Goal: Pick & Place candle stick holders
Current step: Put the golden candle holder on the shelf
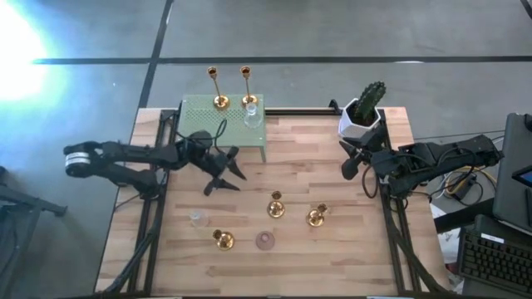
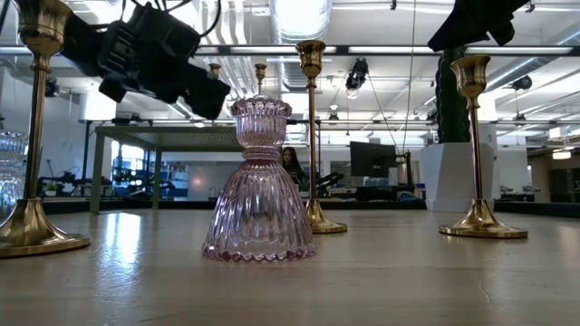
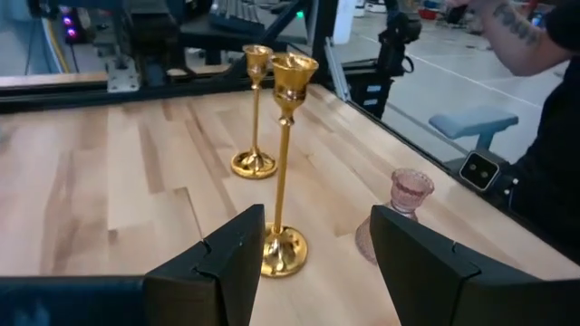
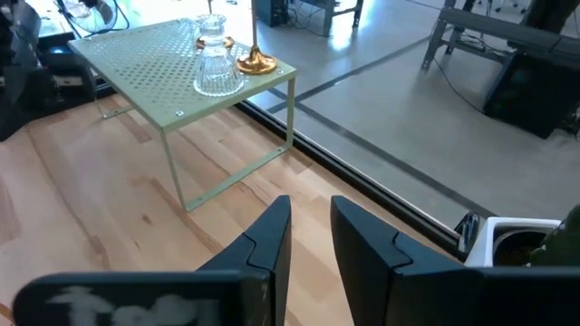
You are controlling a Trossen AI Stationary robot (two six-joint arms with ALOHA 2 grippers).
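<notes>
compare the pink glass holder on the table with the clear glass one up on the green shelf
The pink glass holder stands low on the wooden table; the clear glass holder sits raised on the green perforated shelf. One is pink-tinted, the other colourless. The pink one has gold holders around it; the clear one has gold holders beside it too. Both are ribbed glass, upright, and untouched.

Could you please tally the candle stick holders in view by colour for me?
Gold-brass holders: 5
Clear glass holders: 2
Pink glass holder: 1
Total: 8
</notes>
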